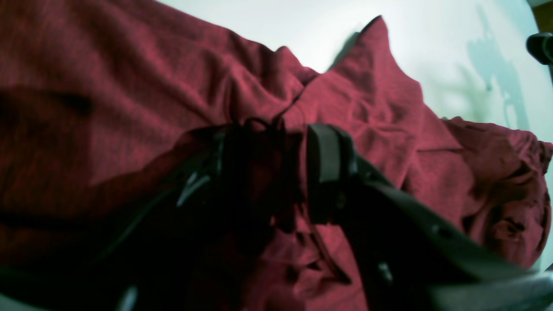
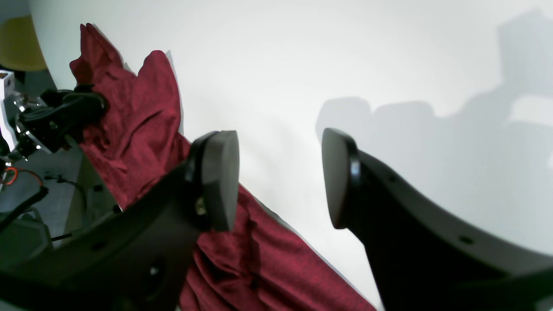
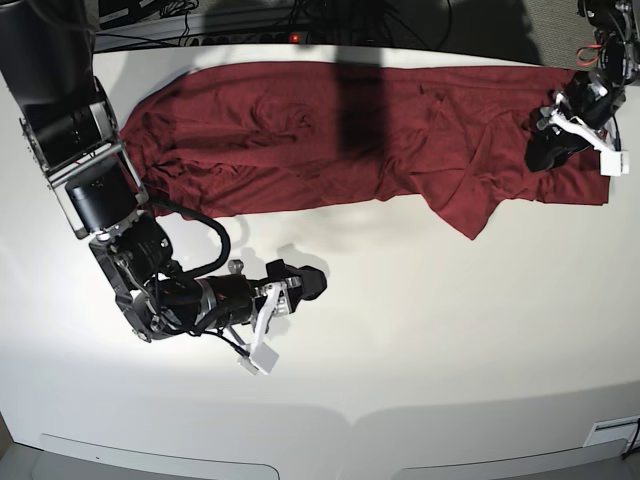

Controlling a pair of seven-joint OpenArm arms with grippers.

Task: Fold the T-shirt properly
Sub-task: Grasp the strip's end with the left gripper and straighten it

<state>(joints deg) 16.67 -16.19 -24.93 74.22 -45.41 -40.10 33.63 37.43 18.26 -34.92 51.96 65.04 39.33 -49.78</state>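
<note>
The dark red T-shirt (image 3: pixel 300 140) lies spread and wrinkled along the back of the white table (image 3: pixel 450 330), one pointed flap hanging toward the front at its right part. My left gripper (image 3: pixel 548 152) rests on the shirt's bunched right end. In the left wrist view, its jaws (image 1: pixel 281 164) stand apart, straddling a fold of the fabric (image 1: pixel 129 86). My right gripper (image 3: pixel 312 280) hovers low over bare table in front of the shirt, open and empty. The right wrist view shows its pads (image 2: pixel 220 172) wide apart and the shirt (image 2: pixel 138 121) beyond them.
Cables and a power strip (image 3: pixel 250 35) run behind the table's back edge. The right arm's base (image 3: pixel 75 130) stands at the shirt's left end. A yellow object (image 2: pixel 17 43) sits off the table's far side. White tabletop stretches to the front edge.
</note>
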